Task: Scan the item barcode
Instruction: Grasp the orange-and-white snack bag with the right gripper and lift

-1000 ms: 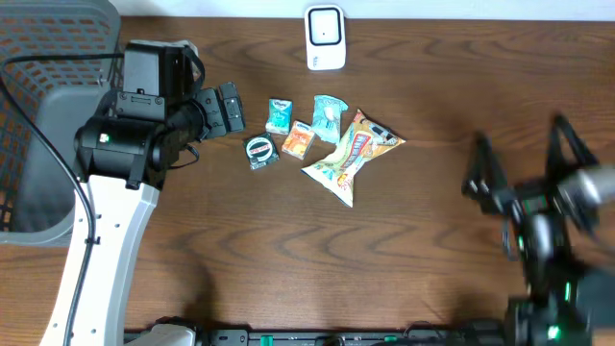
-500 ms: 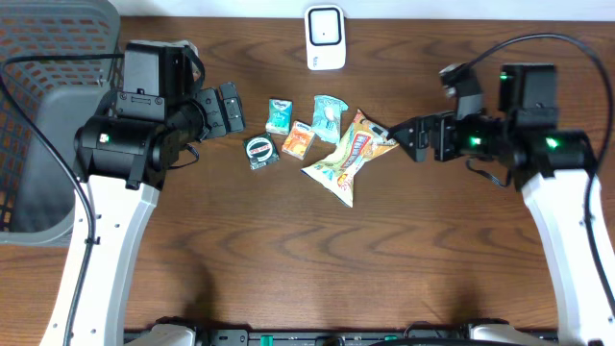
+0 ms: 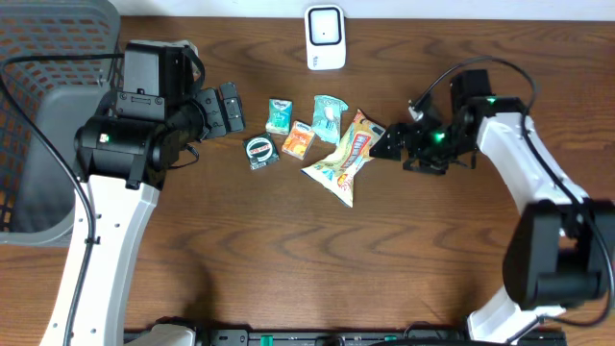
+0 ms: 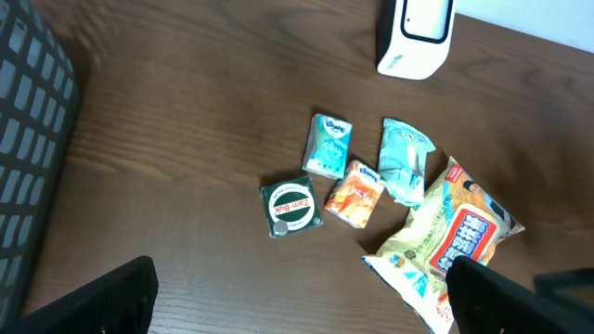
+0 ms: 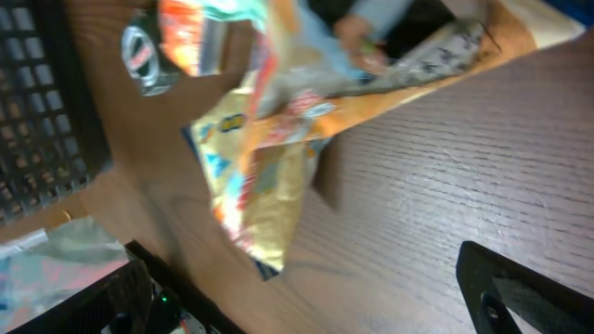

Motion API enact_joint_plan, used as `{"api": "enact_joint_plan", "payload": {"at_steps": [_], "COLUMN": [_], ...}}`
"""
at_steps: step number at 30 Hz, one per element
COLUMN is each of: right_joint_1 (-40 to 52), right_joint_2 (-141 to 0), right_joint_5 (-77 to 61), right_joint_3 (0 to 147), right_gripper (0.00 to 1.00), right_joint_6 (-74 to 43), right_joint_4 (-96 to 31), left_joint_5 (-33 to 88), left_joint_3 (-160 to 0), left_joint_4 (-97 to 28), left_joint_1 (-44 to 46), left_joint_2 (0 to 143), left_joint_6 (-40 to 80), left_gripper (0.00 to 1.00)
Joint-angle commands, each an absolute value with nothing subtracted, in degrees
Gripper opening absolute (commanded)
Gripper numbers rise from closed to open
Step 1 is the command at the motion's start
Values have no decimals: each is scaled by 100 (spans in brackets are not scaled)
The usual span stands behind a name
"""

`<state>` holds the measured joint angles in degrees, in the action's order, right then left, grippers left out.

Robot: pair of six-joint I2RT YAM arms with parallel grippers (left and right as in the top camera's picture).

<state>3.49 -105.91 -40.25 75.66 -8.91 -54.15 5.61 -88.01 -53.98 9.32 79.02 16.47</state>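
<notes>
**Overhead.** The right hand (image 3: 389,143) is hovering with its fingers spread at the upper right end of the snack bag (image 3: 348,156). I cannot tell whether it is touching the film. The bag is lying flat near the middle of the dark, wood-grained desk (image 3: 288,269). The left hand (image 3: 227,108) is waiting, also spread and holding nothing, near a square dark packet. A small teal packet (image 3: 279,115), an orange packet (image 3: 298,141) and a pale pouch (image 3: 328,117) are lying just left of the bag. The white, boxy scanner (image 3: 325,37) is standing at the far edge, apart from the bag. A mesh basket (image 3: 38,58) is sitting at the left.

**Left wrist.** The bag (image 4: 450,243) is showing as a pillow of glossy, crinkled yellow-and-orange film with crimped ends. The pouch is lying just beside its top corner. No barcode is showing on this face.

**Right wrist.** The picture is blurring, but the bag (image 5: 269,176) is filling the space ahead of the spread fingers (image 5: 520,297).

The step in hand looks like the grasp. The film looks slippery and the middle puffed, so pinching the flat crimped end should be holding better than squeezing the belly. Lifting clear of the pouch comes next. Then the bag probably needs turning, since the code is likely sitting underneath, to face the scanner's front.
</notes>
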Motion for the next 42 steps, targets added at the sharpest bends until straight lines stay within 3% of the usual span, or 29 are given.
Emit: {"api": "enact_joint_plan", "payload": {"at_steps": [1,5,11,13,14,16,17,19,34,35,37,42], "right_joint_1": [508,832,1116,1177,1214,1260,1275,1284,537,519,552,685], "right_joint_2": [-11017,-11598,-11692,-11697,-11701,-11703,-11703,-11701,-10503,-10405,-10055,-9765], "right_joint_5": [-4224,-4281,-4322,-4270,-4086,-3629,-3426,-3210,-4759,-4880,-5677,-6298], "right_joint_3": [7638,7638,7638,7638,7638,7638,7638,7638,7961,7961,7961,7961], "right_gripper": [99,99,98,77,53,33,17,1,1,1,1,1], "right_joint_6": [-1074,-2056,-2467,-2578,-2615,-2611,-2609,-2598,-1459,-1223,364,1002], "right_joint_4": [-5323,-4633,-3673,-3472,-3400,-3485,-3581,-3721,-3610,-3588,-3599,-3444], "left_joint_5": [486,486,486,486,486,486,486,486,486,486,486,486], "left_joint_3": [-8844,-8847,-8847,-8847,-8847,-8844,-8847,-8844,-8844,-8844,-8844,-8844], "left_joint_4": [-5415,-5415,-5415,-5415,-5415,-5415,-5415,-5415,-5415,-5415,-5415,-5415], "left_joint_1": [923,923,923,923,923,923,923,923,923,923,923,923], "left_joint_2": [7898,7898,7898,7898,7898,7898,7898,7898,7898,7898,7898,7898], "left_joint_6": [1610,1610,1610,1610,1610,1610,1610,1610,1610,1610,1610,1610], "left_gripper": [98,98,98,98,98,98,98,98,98,98,98,98]}}
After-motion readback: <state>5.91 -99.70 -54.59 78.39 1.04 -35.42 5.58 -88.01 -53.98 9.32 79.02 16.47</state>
